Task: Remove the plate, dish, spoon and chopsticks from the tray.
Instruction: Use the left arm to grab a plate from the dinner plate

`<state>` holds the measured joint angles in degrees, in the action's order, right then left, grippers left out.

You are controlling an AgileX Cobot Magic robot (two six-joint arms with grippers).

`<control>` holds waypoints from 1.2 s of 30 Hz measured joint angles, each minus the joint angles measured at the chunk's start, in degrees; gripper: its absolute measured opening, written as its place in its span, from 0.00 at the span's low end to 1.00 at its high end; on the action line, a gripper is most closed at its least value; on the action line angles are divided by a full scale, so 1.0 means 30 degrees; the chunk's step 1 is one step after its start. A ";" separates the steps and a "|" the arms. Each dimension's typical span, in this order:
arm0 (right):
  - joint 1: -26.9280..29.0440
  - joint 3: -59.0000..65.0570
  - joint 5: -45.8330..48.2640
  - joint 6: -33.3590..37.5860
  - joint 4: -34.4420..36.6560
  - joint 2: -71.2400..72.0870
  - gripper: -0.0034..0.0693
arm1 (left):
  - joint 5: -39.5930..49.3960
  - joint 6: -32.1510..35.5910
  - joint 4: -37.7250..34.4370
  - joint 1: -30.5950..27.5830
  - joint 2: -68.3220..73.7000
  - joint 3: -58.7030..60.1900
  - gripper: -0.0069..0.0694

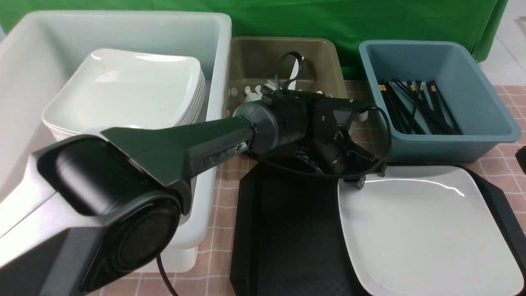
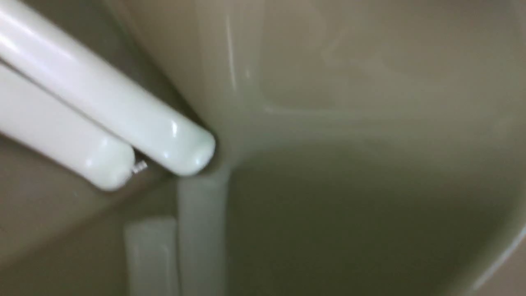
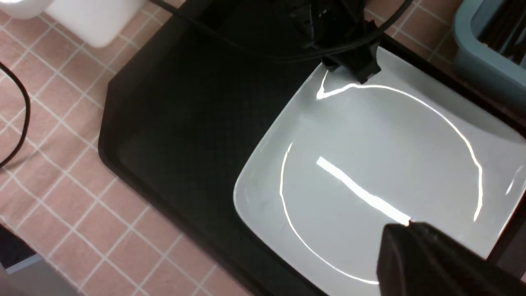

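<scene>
The large white square plate (image 1: 423, 230) (image 3: 370, 176) lies on the right half of the black tray (image 1: 287, 230) (image 3: 176, 123). The tray's left half is bare. My left gripper (image 1: 357, 113) closes on the plate's far edge; its fingertips do not show. Two white spoon (image 2: 102, 107) handles lie in the olive tub's corner. Black chopsticks (image 1: 415, 107) lie in the blue tub (image 1: 485, 135). White square dishes (image 1: 123, 90) are stacked in the white tub (image 1: 218, 45). My right gripper (image 3: 400, 230) hovers shut and empty over the plate's near side.
The olive and blue tubs stand behind the tray, the white tub to its left, on a pink checked cloth (image 1: 224, 193). My left forearm (image 1: 176, 148) crosses in front of the white tub. A black cable (image 3: 22, 107) lies on the cloth beside the tray. A green backdrop hangs behind.
</scene>
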<state>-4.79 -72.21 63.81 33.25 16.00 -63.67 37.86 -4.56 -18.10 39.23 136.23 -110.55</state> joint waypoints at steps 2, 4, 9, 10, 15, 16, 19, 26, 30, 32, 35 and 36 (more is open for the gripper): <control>0.0000 0.0000 0.0000 0.0000 0.0000 0.0000 0.09 | 0.0234 -0.0069 -0.0117 -0.0026 0.0000 0.0000 0.32; 0.0000 0.0000 0.0000 0.0019 0.0000 0.0000 0.09 | 0.0709 -0.0111 -0.0313 -0.0042 -0.0043 -0.0019 0.32; 0.0000 0.0000 0.0000 0.0062 -0.0017 0.0037 0.09 | 0.2930 0.0172 -0.0261 -0.0023 -0.0590 -0.0001 0.29; 0.0000 0.0000 0.0000 0.0062 -0.0017 0.0118 0.09 | 0.3284 0.0377 -0.0244 -0.0007 -0.0787 -0.0001 0.28; 0.0000 -0.0165 0.0017 0.0062 -0.0058 0.0793 0.09 | 0.4217 0.1020 -0.0098 0.0124 -0.2330 0.0013 0.19; 0.0000 -0.0484 -0.0049 0.0062 -0.0054 0.1174 0.09 | 0.4423 0.1220 -0.0110 0.0164 -0.3150 0.0013 0.16; 0.0000 -0.1127 -0.0080 0.0062 -0.0035 0.1803 0.09 | 0.4788 0.1521 0.0059 0.0205 -0.4125 0.0013 0.12; 0.0000 -0.2205 -0.0112 -0.0049 0.0011 0.2755 0.09 | 0.5133 0.1946 0.0613 0.0205 -0.5460 0.0019 0.10; 0.0000 -0.2320 -0.0048 -0.0086 0.0028 0.2893 0.09 | 0.5472 0.2031 0.0912 0.0205 -0.6531 0.0035 0.10; 0.0000 -0.2320 0.0029 -0.0099 0.0028 0.2893 0.09 | 0.5537 0.2052 0.1038 0.0205 -0.7051 0.0055 0.10; 0.0000 -0.2320 0.0029 -0.0190 0.0028 0.2893 0.09 | 0.5670 0.2328 0.1379 0.0205 -0.8232 0.0089 0.10; 0.0000 -0.2320 0.0011 -0.0211 0.0028 0.2893 0.09 | 0.5691 0.2364 0.1470 0.0146 -0.8514 0.0089 0.10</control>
<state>-4.79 -79.17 63.84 32.62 16.08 -54.99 54.93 2.53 -13.69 39.66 110.69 -110.28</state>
